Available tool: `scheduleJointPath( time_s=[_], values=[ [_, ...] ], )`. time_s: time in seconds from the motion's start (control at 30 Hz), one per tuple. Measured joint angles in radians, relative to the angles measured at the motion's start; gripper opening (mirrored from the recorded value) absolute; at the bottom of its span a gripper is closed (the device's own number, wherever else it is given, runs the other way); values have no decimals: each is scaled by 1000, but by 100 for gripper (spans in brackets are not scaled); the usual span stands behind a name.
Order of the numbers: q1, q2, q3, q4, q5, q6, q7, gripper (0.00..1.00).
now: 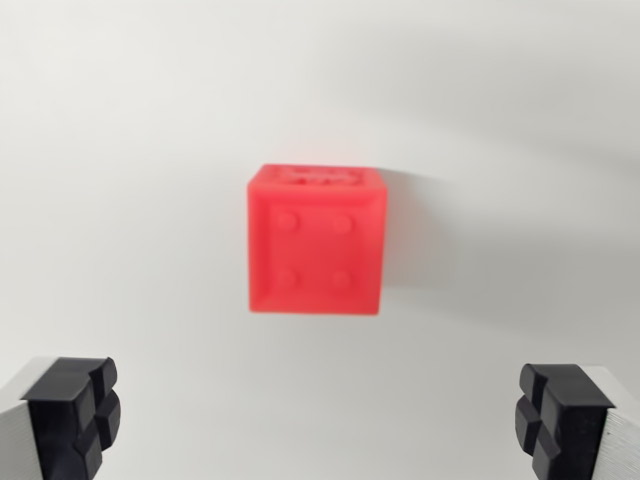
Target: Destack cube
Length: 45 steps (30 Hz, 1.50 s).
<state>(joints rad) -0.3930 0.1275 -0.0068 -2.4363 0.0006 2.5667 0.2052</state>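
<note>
cube (315, 240), red and a little blurred, sits near the middle of the wrist view on a plain white surface (120, 150), its upper face showing four round studs inside a raised rim and a soft shadow falling toward the wrist view's right. gripper (318, 420) stands wide apart with nothing between its black fingertips (72, 412), one at each lower corner of the view, and the cube lies ahead of them, clear of both; whether another cube sits beneath it cannot be told.
</note>
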Motion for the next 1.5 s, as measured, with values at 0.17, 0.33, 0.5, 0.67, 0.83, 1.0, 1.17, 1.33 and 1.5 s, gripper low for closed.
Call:
scheduleJointPath(
  time_s=[0.17, 0.33, 0.5, 0.67, 0.83, 1.0, 1.17, 1.33, 1.5],
  values=[
    [0, -50, 0, 5, 0, -56, 0, 100],
    [0, -98, 0, 16, 0, -113, 0, 100],
    [0, -139, 0, 32, 0, -170, 0, 100],
    [0, -173, 0, 48, 0, -221, 0, 100],
    [0, -204, 0, 66, 0, -270, 0, 100],
    [0, -229, 0, 86, 0, -315, 0, 100],
    [0, -249, 0, 107, 0, -356, 0, 100],
    [0, -264, 0, 122, 0, -385, 0, 100],
    [0, -273, 0, 135, 0, -409, 0, 100]
  ],
)
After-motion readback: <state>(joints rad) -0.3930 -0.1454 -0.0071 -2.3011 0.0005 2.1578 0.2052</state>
